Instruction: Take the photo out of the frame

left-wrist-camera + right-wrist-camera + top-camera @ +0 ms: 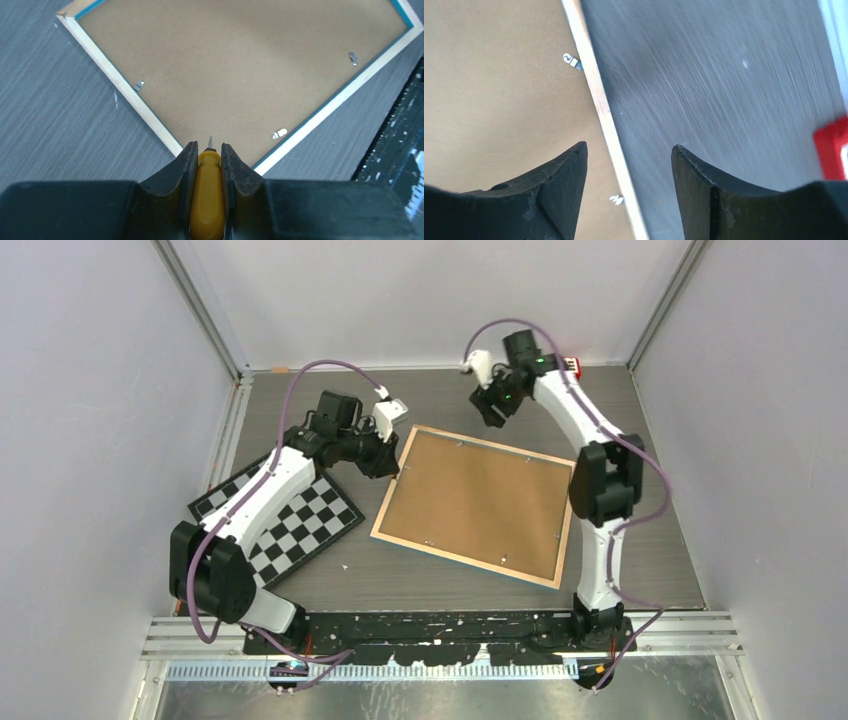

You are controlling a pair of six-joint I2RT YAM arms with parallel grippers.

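Clamped between the fingers of the left gripper (207, 147) is a yellow-handled tool (206, 200), its small metal tip pointing at one corner of the frame (117, 78), well above the wood edge there. That frame lies face down on the grey table (724, 100), towards the middle, with its brown backing board (240, 65) uppermost and sitting flush inside the light wood edge. Small metal clips (139, 85) show along the inner edges; whether any is turned clear of the board is too small to tell. The right gripper (629, 150) hangs over the frame's far edge with its fingers apart and nothing between them. A chequered board (300, 525) lies off to the left, just beside the frame, under the left arm. No part of the photo shows, so it is most likely under the backing, inside the frame. By that reading the task is at an early stage: freeing the clips, lifting the backing and drawing out the photo all remain
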